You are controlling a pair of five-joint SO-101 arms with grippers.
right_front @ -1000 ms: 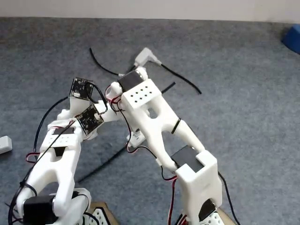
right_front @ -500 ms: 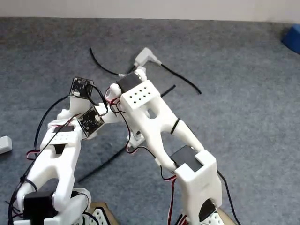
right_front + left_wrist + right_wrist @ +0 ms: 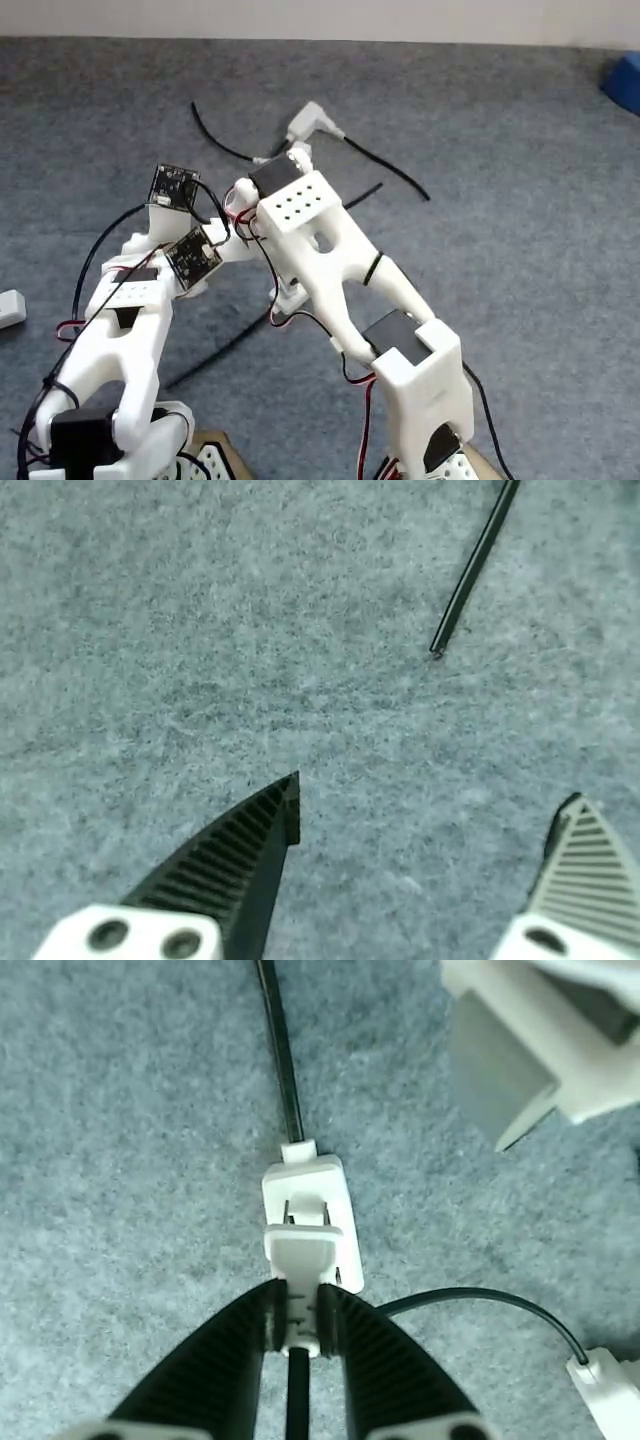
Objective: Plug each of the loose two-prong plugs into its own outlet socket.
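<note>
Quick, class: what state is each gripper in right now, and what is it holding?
Left gripper: open, holding nothing.
Right gripper: closed on a white plug.

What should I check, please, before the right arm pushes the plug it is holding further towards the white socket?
1. Grip: the plug is clamped between the right jaws: ok.
2. Alignment: the plug sits in line with the outlet socket: ok.
3. Seating: the prongs show bare between plug and socket, so it is not pushed home: not ok.
4. Socket cable runs straight away from the plug, out of its path: ok.
5. Left jaws open and holding nothing: ok.
6. White connector nearby, plug or socket: cannot tell.
</note>
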